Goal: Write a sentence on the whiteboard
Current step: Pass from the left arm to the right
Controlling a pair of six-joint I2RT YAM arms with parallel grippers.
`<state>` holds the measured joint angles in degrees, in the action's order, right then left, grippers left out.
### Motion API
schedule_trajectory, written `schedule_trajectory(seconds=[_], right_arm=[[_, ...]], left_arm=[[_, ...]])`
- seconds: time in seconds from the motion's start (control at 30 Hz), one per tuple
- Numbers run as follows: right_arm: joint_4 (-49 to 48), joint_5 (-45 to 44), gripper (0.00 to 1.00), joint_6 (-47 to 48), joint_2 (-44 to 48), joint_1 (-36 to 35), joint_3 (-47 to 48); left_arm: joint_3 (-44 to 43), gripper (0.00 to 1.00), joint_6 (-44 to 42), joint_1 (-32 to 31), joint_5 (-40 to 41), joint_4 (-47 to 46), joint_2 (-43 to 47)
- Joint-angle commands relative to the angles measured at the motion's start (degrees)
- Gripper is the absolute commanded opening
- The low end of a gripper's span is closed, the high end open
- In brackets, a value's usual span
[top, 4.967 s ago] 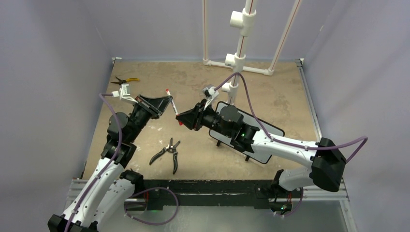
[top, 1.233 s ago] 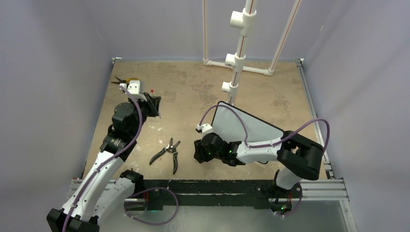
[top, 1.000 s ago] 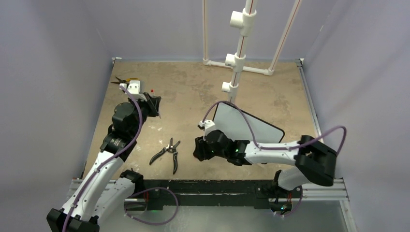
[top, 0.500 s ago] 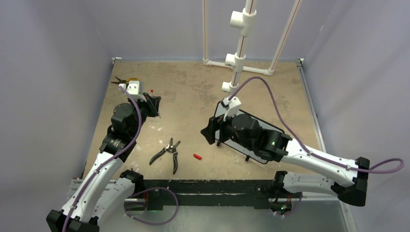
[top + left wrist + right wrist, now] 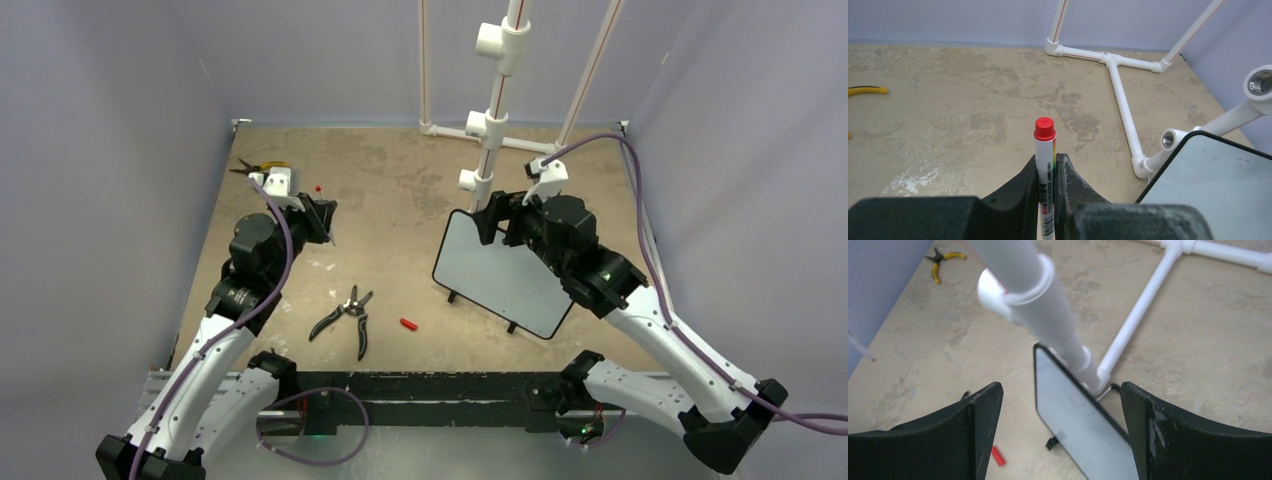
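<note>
Jaws spread wide, whiteboard (image 5: 1073, 415) below, white pipe (image 5: 1048, 310), red cap (image 5: 997, 455)

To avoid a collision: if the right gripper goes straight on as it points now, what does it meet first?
Probably the white pipe; the whiteboard, its corner between the open jaws, stands close beside it, depth unclear.

Twin white-shelled robot arms, left (image 5: 200, 365) and right (image 5: 682, 355), show black joint housings, looping purple cables (image 5: 600, 135) and small white wrist camera mounts (image 5: 548, 172); matte black wedge-shaped fingers (image 5: 983, 415) tip both.
</note>
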<state>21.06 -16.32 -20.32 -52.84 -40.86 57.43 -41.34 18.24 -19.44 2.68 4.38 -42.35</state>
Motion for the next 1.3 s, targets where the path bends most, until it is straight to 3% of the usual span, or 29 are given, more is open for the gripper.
schedule_trajectory(seconds=[0.0,0.3,0.43,0.6,0.9,1.07,1.2,1.27], right_arm=[[-6.60,5.36,0.90,4.75,-0.31,6.04,-1.61],[-9.72,25.99,0.95,7.81,-4.11,18.06,-4.05],[-7.38,27.24,0.93,9.24,-5.53,19.07,-4.37],[-6.29,29.43,0.82,9.18,-7.74,19.29,-5.06],[-5.11,28.19,0.71,8.23,-8.69,19.35,-5.27],[-5.29,25.42,0.91,7.56,-4.87,19.38,-5.60],[-8.06,20.93,0.94,7.21,1.61,19.34,-4.96],[-10.41,24.43,0.94,7.59,4.89,19.31,-5.36]], left_arm=[[0.53,0.00,-1.68,0.46,-6.18,-3.15,-0.05],[1.35,0.00,-1.59,0.30,-22.98,-9.69,-2.79],[2.56,0.00,1.10,-0.04,-28.29,-13.72,-3.66],[4.54,0.00,5.91,-1.59,-30.79,-19.39,-4.45],[10.91,0.00,11.42,-12.21,-22.03,-33.69,-4.98],[11.97,0.00,11.28,-21.43,-14.38,-40.45,-7.45],[11.14,0.00,12.90,-25.78,-6.37,-44.18,-10.40],[11.33,0.00,15.66,-27.07,-3.18,-48.05,-12.12]])
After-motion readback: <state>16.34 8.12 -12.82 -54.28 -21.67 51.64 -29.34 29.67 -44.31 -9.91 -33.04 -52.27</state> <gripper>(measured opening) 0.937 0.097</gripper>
